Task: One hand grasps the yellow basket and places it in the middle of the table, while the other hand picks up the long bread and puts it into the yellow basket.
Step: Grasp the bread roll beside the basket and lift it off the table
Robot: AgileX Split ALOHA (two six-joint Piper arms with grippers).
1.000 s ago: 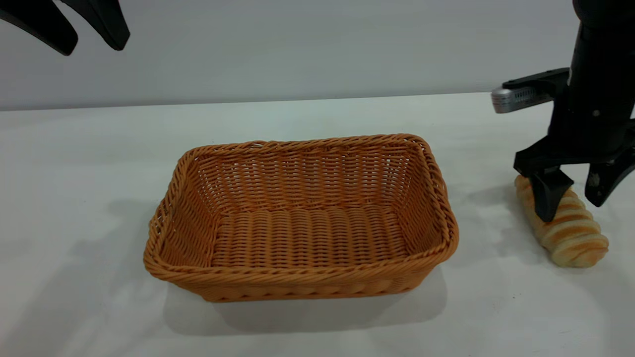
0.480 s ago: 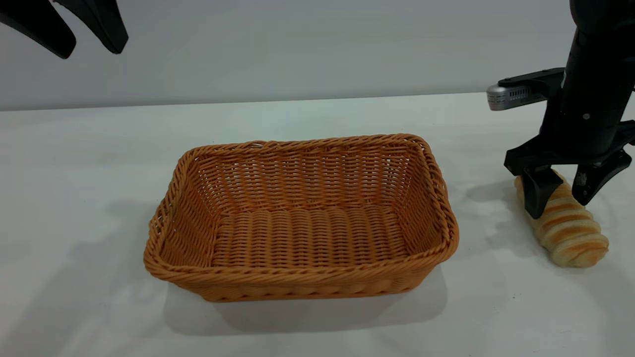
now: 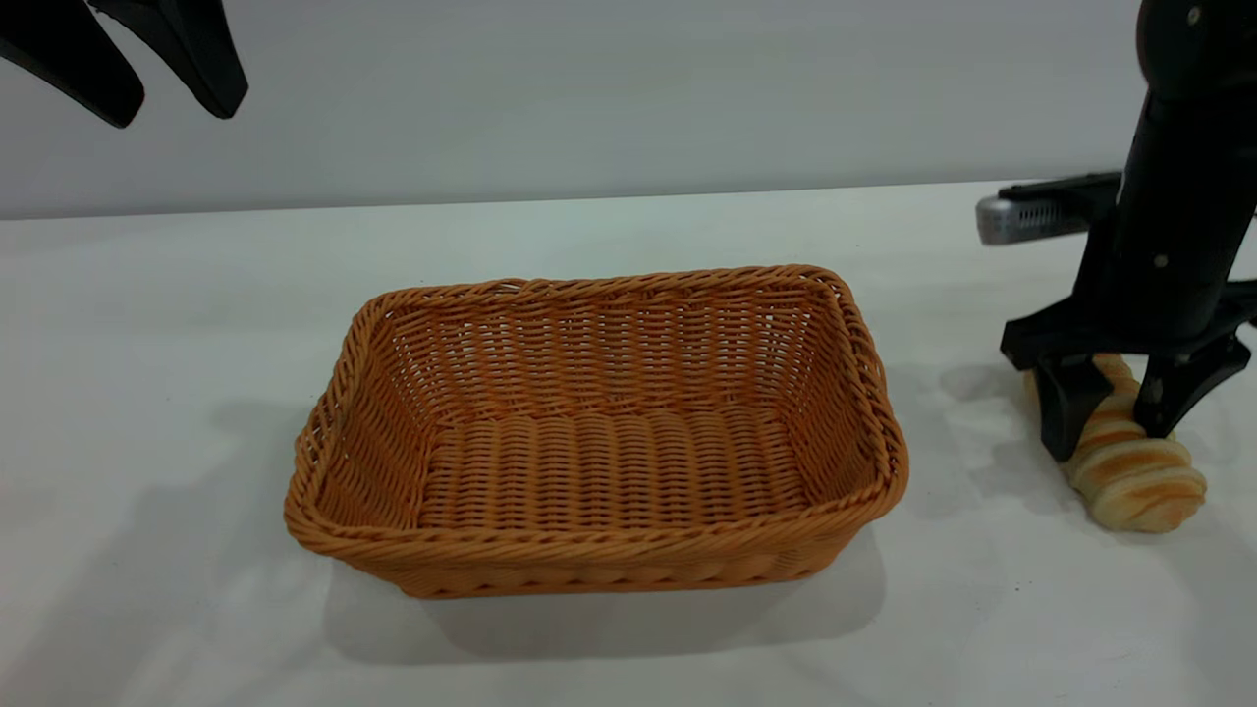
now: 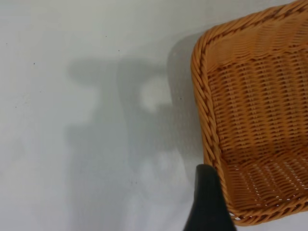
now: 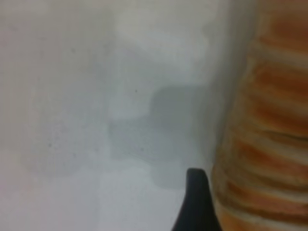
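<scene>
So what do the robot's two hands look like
Both are matte black. The left hand shows two broad, pointed, curved fingers. The right hand has two short tapered fingers under a black column, with a grey-silver box-like part jutting sideways.

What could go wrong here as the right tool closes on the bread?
The right tool straddles the bread around its middle, but the loaf may still tip or slip when lifted. The fingers reach down near the table and might scrape it. Squeezing hard could dent the bread.

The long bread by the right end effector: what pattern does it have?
The long bread has crosswise golden-brown and pale cream stripes, clearest in the exterior view.
</scene>
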